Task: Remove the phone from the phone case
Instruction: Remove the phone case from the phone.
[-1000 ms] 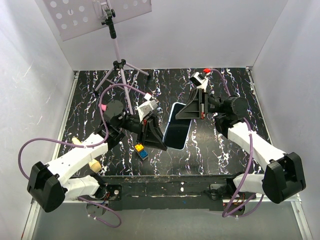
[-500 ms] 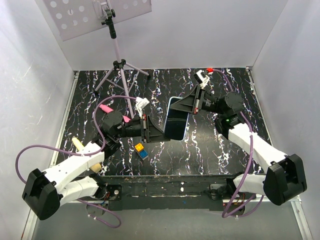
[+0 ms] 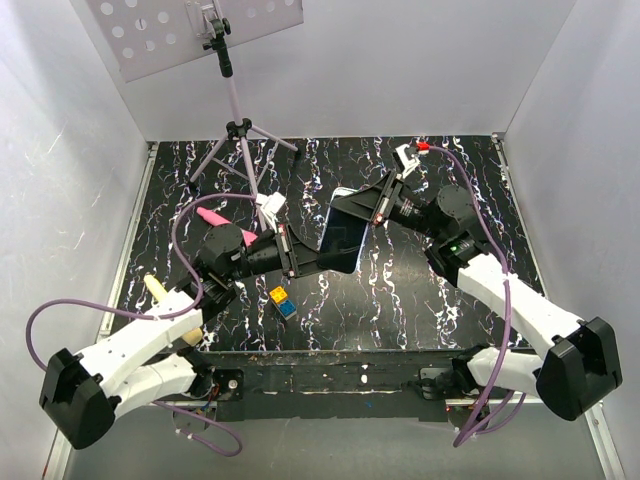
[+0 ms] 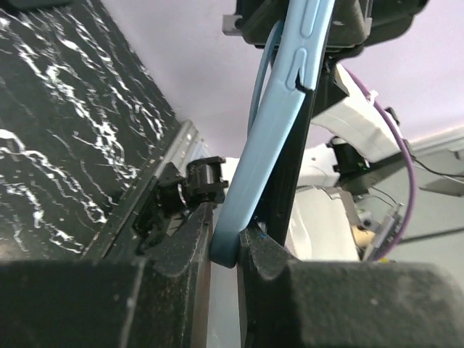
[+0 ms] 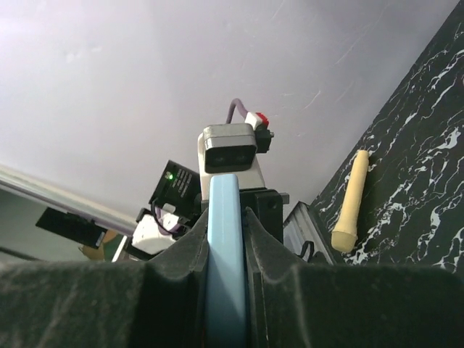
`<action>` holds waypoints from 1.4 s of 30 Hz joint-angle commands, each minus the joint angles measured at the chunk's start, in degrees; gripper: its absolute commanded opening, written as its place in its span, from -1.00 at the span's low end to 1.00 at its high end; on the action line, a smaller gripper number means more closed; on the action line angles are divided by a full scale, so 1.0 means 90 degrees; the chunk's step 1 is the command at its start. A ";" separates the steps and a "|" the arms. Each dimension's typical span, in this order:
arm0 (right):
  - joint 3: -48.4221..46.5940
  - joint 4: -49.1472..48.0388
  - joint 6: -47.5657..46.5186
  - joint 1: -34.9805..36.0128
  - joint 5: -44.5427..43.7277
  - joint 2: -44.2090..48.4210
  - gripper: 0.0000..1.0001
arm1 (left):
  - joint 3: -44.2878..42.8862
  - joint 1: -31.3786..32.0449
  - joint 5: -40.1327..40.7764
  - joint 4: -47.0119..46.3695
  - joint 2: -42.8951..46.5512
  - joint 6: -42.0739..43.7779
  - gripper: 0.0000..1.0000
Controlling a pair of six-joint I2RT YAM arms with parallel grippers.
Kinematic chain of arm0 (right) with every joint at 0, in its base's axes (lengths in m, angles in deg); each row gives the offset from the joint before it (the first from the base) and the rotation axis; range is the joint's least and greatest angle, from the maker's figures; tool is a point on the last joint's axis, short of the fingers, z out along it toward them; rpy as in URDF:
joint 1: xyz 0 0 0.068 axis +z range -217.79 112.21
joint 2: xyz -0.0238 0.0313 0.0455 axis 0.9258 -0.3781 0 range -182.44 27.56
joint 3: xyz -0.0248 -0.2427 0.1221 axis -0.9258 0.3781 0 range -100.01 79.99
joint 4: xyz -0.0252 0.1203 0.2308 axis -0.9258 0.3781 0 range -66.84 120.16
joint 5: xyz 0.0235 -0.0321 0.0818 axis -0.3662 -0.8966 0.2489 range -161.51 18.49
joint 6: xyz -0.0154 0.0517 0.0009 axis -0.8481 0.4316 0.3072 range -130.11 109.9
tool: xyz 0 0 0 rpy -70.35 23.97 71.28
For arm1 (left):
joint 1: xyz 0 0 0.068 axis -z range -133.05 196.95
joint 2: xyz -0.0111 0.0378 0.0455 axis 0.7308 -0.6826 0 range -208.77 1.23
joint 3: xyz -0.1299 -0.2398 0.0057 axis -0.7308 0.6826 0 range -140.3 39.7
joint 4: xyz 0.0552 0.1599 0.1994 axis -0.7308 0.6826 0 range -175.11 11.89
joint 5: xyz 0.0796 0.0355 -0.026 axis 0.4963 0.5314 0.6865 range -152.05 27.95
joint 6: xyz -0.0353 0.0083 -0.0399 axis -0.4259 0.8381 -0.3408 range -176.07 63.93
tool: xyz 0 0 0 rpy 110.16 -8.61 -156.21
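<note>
The left gripper (image 4: 226, 239) pinches the low end of the light blue phone case (image 4: 268, 145); the right gripper (image 5: 226, 217) squeezes the other end; the black phone (image 3: 348, 238) sits inside, above the table (image 3: 420, 290).

White booth, black marbled counter (image 3: 400, 300).
Plain white walls (image 3: 400, 80) on three sides; a tripod (image 3: 238, 130) at the back holds a perforated white board (image 3: 160, 40).

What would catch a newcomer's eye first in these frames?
The left gripper and right gripper each clamp an end of the light blue phone case, held on edge over the middle of the table. In the left wrist view its rim bows away from the black phone. Coloured blocks lie near the left gripper.
</note>
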 commanded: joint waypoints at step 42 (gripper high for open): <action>-0.0145 0.1676 -0.0435 -0.0468 -0.0267 0.0841 -0.97 | 0.0532 -0.0110 -0.0559 -0.1134 0.0869 -0.1816 0.32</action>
